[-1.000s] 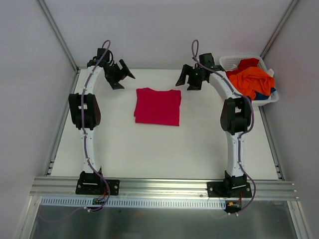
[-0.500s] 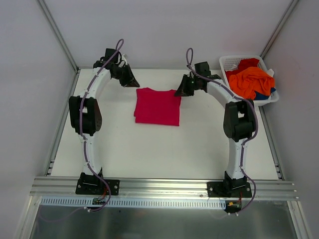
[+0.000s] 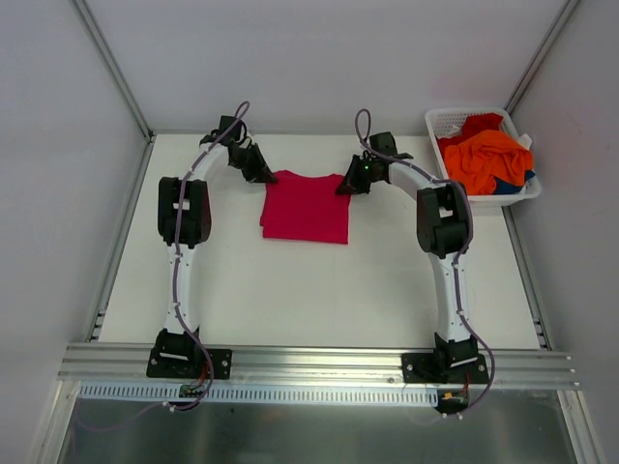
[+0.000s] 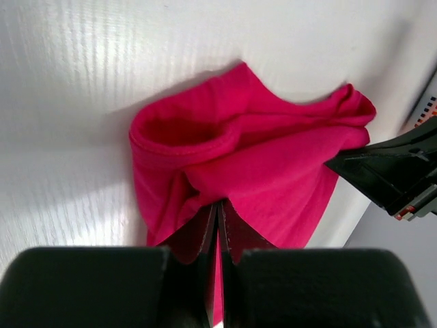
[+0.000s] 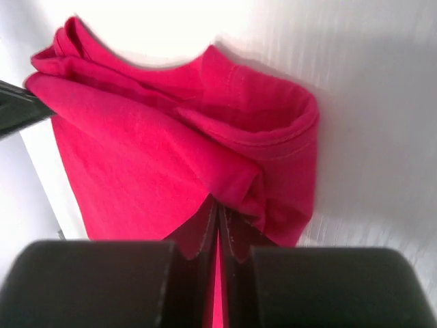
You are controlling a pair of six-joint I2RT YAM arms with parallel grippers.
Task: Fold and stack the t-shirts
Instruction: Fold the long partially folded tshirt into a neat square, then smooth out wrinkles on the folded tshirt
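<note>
Folded magenta-pink t-shirt point(image 3: 306, 206) on white bench point(image 3: 290, 290), left gripper point(image 3: 261, 175) at its far left corner, right gripper point(image 3: 348, 184) at its far right corner, white slotted basket point(image 3: 447, 121) at far right holding orange t-shirt point(image 3: 486, 159) over red and blue cloth

No text, label, brand or number can be read anywhere; a small striped sticker on the far gripper point(image 4: 423, 198) in the left wrist view is illegible.

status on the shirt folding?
Done: pink shirt lies partly folded mid-table. In hand: left gripper and right gripper are each shut on a far corner of it. Left: finish this fold, then the orange shirt and others in the basket.
</note>
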